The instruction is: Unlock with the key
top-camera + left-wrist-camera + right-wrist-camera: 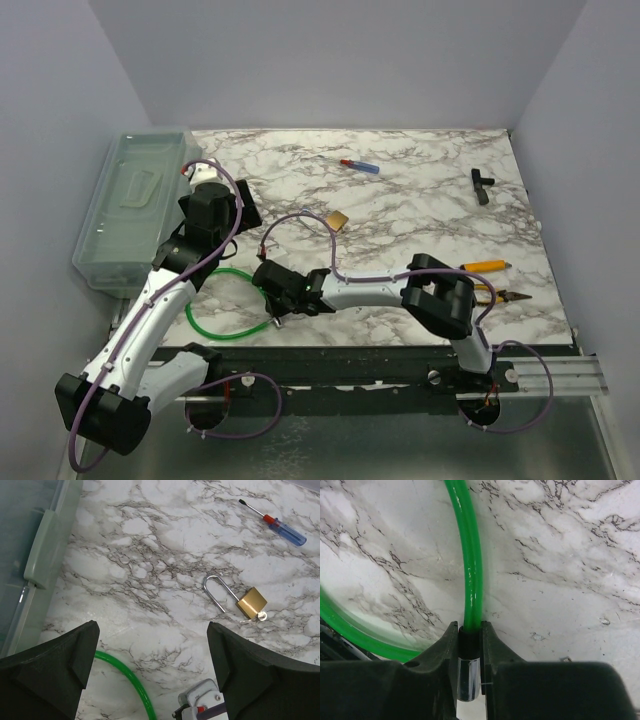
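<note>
Key in padlock, marble table, lavender walls

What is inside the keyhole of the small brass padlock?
The small silvery key sits in the brass padlock, head showing. Its blade is hidden inside the body.

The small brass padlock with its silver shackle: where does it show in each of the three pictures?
Top external: small brass padlock near the marble table's middle.
Left wrist: right of centre, shackle open, tiny silvery key in its base.
Right wrist: not in view.
Shared landmark: the green cable.
</note>
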